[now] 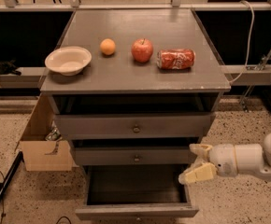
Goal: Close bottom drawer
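The bottom drawer (136, 212) of the grey cabinet is pulled far out, its dark inside open to view and its narrow front panel at the lower edge of the camera view. My gripper (197, 163) reaches in from the right on a white arm. It hangs beside the cabinet's right side, level with the middle drawer (135, 156) and above the bottom drawer's right rear corner. Its cream fingers (198, 173) stand spread apart and hold nothing.
The top drawer (134, 125) is slightly out. On the cabinet top lie a white bowl (68, 60), an orange (108, 46), a red apple (142, 50) and a red soda can (175, 59) on its side. An open cardboard box (42, 143) stands left of the cabinet.
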You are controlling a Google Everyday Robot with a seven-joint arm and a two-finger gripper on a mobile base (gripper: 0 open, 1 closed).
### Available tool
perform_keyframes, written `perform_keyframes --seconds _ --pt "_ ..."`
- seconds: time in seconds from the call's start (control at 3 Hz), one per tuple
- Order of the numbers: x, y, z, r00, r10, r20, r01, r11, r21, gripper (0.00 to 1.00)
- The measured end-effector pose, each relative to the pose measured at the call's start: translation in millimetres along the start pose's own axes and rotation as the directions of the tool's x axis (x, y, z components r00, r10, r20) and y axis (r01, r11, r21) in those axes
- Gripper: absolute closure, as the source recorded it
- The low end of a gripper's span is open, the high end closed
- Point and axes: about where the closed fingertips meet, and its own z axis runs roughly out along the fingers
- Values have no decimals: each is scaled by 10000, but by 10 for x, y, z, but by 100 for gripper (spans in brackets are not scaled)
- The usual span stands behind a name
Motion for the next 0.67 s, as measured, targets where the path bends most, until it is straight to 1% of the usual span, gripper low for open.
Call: perform_keyframes --seconds 0.33,0.67 --pt "38 7 -85 9955 -863 399 854 9961 229 0" --pt "37 7 -81 9954 -880 385 871 9960 221 0"
